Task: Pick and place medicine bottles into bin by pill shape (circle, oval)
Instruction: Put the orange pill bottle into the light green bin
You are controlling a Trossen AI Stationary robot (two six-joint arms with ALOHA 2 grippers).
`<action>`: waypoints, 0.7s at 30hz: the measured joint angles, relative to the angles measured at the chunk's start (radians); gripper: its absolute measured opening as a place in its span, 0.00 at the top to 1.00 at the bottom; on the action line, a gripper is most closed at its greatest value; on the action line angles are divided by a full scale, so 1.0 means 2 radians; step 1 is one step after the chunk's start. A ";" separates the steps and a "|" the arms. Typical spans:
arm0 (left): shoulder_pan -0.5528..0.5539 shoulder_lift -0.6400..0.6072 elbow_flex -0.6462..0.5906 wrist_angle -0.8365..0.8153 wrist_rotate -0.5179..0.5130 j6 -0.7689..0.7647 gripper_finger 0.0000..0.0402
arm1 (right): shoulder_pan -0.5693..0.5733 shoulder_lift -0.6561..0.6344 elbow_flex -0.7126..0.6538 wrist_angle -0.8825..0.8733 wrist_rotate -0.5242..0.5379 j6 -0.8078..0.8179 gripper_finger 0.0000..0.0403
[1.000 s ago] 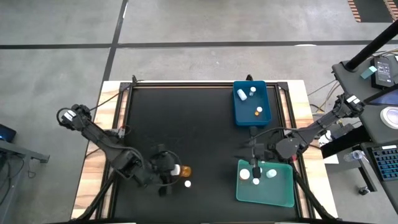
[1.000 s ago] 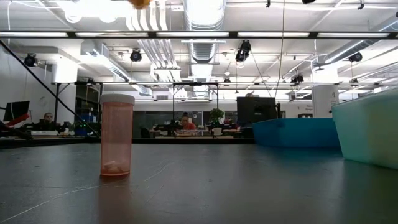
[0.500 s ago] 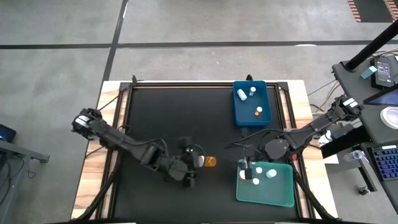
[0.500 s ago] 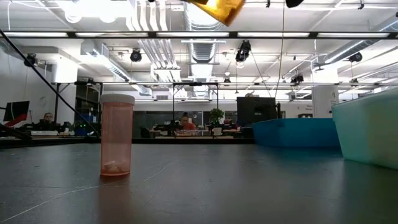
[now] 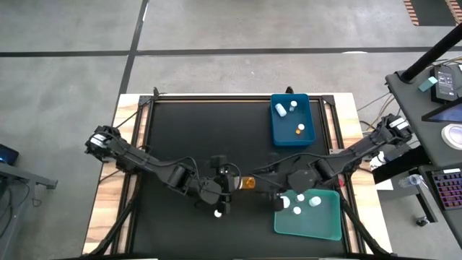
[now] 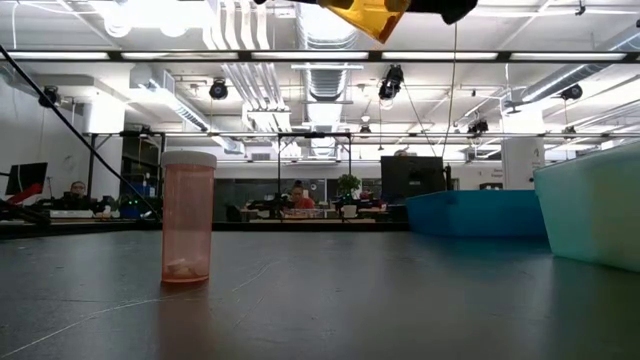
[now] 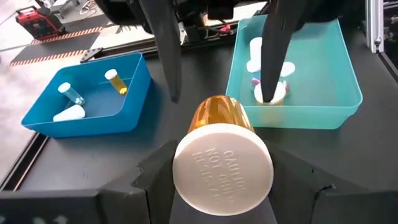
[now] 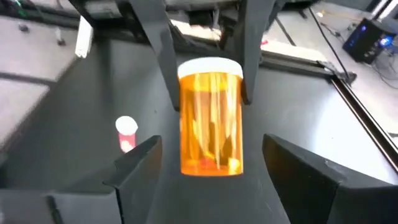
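Floor (image 5: pixel 216 29) around the work table: grey concrete, crossed by dark joint lines, seen across the top of the high view. At the right edge of that view stands a dark desk (image 5: pixel 433 87) carrying a keyboard (image 5: pixel 446 189) and small devices.

In the low view the room beyond is a large open hall. Ceiling: exposed white ducts (image 6: pixel 330 25) and pipework, long strip lights (image 6: pixel 150 55) across the upper frame, black hanging lamps (image 6: pixel 390 82). White columns (image 6: pixel 520 160) at right. A dark monitor (image 6: pixel 24 178) at far left; seated people (image 6: pixel 296 197) at distant desks mid-frame.
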 joint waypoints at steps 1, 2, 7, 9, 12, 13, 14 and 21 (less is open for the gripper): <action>0.000 0.000 0.000 0.000 0.000 0.000 0.54 | -0.001 0.006 0.004 -0.001 0.000 -0.001 0.33; 0.000 0.000 0.000 0.000 0.000 0.000 0.54 | -0.002 0.011 0.008 -0.001 0.000 -0.001 0.33; 0.000 0.000 0.000 0.006 0.000 0.002 0.54 | -0.010 0.025 0.023 -0.013 0.000 -0.002 0.33; 0.000 0.000 0.000 0.009 0.000 0.003 0.54 | -0.015 0.031 0.024 -0.013 0.000 -0.006 0.35; 0.000 0.000 0.000 0.009 -0.001 0.003 0.54 | -0.021 0.032 0.023 -0.015 -0.001 -0.007 0.37; 0.000 0.000 0.000 0.010 -0.001 0.003 0.54 | -0.022 0.033 0.023 -0.014 -0.001 -0.007 0.38; 0.000 0.000 0.000 0.010 -0.002 0.003 0.54 | -0.023 0.033 0.023 -0.013 -0.001 -0.006 0.39; 0.000 -0.001 0.000 0.013 -0.003 0.002 0.50 | -0.023 0.034 0.023 -0.013 -0.003 -0.010 0.49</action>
